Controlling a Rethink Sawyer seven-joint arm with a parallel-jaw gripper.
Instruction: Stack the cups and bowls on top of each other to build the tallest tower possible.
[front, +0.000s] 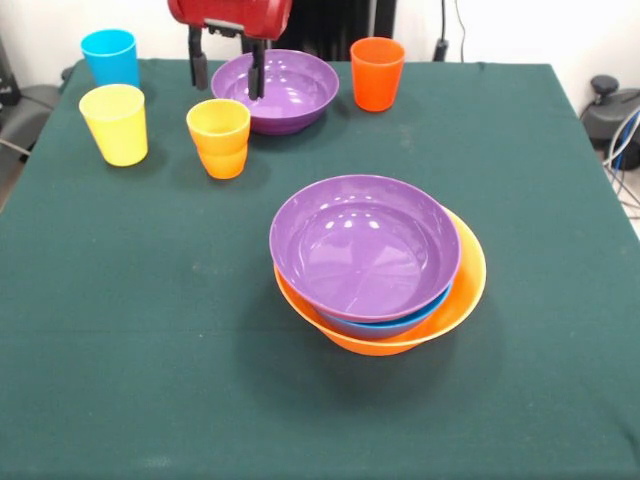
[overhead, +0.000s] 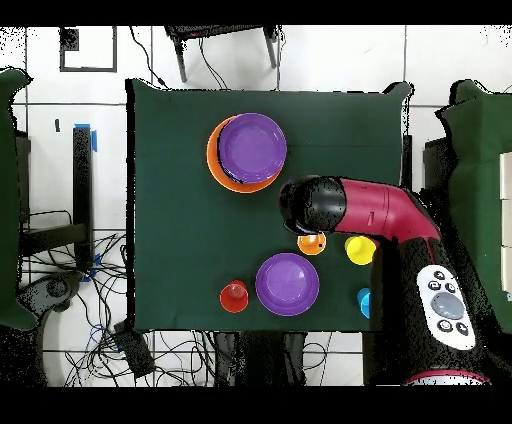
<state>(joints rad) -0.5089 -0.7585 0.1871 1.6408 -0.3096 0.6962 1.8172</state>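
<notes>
Nearest the camera, a little right of centre on the green table (front: 120, 330), stands the tower (front: 378, 268): a big orange bowl (front: 462, 300) as base, a blue bowl (front: 375, 326) showing only as a thin rim inside it, and a wide purple bowl (front: 364, 244) on top, sitting slightly off to the left. It looks stable but shallow.

Farther back on the left are a yellow cup (front: 115, 122) and, right of it, what appears to be a yellow cup nested in an orange one (front: 220, 138). These tumblers are probably light, stiff and slick plastic; a pinch across the rim or over one wall should hold them, though a hard squeeze could make one pop out sideways.

At the far side sit a light blue cup (front: 110, 56) on the left, the second purple bowl (front: 276, 90) in the middle and a red-orange cup (front: 377, 73) on the right. The bowl is too wide to span, so I judge its rim the only place to take it: one finger inside, one outside.

The gripper (front: 228, 70) hangs high above the table, between the tower and the nested cups, fingers spread apart and holding nothing. The right finger (front: 258, 72) hangs in front of the far bowl's inside; the left one is outside. Neither touches the plastic.
</notes>
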